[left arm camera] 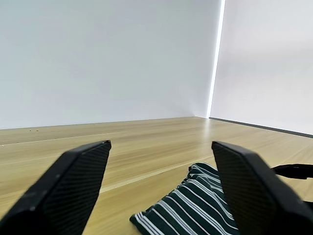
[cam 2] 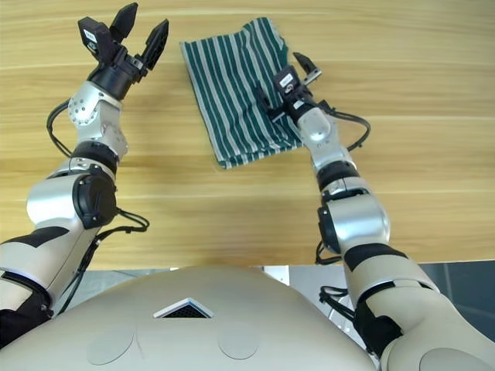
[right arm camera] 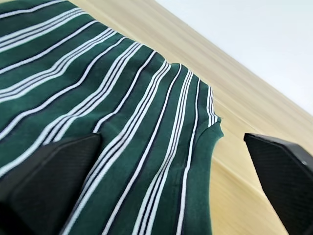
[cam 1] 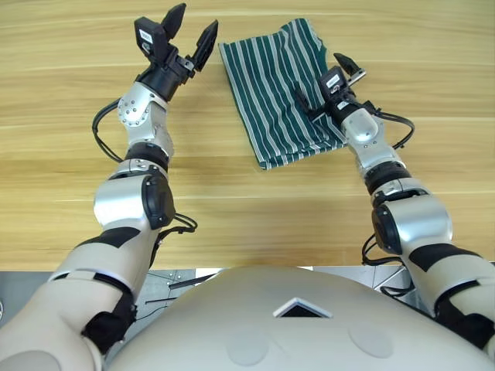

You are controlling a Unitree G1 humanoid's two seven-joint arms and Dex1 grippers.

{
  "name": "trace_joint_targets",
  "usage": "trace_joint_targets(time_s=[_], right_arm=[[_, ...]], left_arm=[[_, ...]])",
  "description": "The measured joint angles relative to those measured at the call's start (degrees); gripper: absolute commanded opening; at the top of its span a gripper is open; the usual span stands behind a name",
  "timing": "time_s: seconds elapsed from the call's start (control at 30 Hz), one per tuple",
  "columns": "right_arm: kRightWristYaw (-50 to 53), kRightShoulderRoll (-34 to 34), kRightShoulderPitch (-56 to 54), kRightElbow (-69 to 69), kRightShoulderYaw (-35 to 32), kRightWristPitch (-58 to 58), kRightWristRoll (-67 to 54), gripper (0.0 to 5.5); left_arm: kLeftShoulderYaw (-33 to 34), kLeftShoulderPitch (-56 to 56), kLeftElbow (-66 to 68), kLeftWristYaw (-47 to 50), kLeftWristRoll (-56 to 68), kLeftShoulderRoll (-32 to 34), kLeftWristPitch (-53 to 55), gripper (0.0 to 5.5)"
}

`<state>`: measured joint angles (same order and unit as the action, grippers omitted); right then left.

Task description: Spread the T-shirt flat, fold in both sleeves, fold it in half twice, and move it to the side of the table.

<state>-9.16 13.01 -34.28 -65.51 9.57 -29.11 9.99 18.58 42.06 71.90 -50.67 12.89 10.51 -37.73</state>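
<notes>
Item: T-shirt [cam 1: 274, 93], green with white stripes, lying on the bench [cam 1: 77, 193] as a long folded panel, sleeves apparently tucked in; judged ready for a halving fold. Right gripper [cam 1: 329, 81]: fingers spread, holding nothing, poised over the panel's right edge, cloth directly beneath it. Left gripper [cam 1: 193, 22]: released and raised, cloth just beside its right finger, apart from it. Handling note: each gripper should pinch all layers at a matching corner of one short end, lift together, and lay edge on edge to avoid skew.
</notes>
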Motion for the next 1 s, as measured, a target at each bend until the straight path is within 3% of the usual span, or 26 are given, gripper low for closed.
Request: trace_joint_targets(time_s=[0.13, 0.27, 0.4, 0.53, 0.67, 0.83, 1.0], right_arm=[[0.17, -0.56, 4.66, 7.38, 2.3, -1.31, 2.45, 5.38], [-4.11, 0.58, 15.28, 26.14, 5.78, 1.24, 4.34, 5.38], [-15.26, 9.07, 27.36, 48.98, 9.61, 2.29, 5.02, 5.38], [-19.68, 13.68, 31.33, 59.95, 9.35, 5.02, 5.01, 5.38], [-22.01, 15.65, 33.52, 65.13, 9.36, 5.5, 4.74, 5.38], [-18.04, 15.57, 28.51, 61.22, 6.61, 4.92, 6.99, 5.38], [-17.41, 14.41, 25.86, 53.7, 11.09, 0.39, 10.53, 5.38]], left_arm=[[-0.01, -0.01, -0.1, -0.01, 0.03, -0.14, -0.43, 3.84], [-0.01, -0.08, -0.26, -0.01, 0.24, -0.38, -0.72, 3.84], [-0.05, -0.17, -0.31, -0.03, 0.3, -0.51, -0.87, 3.84], [-0.11, -0.31, -0.34, -0.04, 0.31, -0.71, -0.96, 3.84], [-0.15, -0.54, -0.35, -0.09, 0.31, -0.81, -0.98, 3.84], [-0.27, -0.75, -0.5, -0.11, 0.26, -0.82, -1.52, 3.84], [-0.98, -1.01, -0.87, -0.07, -0.06, -0.65, -2.54, 3.84]])
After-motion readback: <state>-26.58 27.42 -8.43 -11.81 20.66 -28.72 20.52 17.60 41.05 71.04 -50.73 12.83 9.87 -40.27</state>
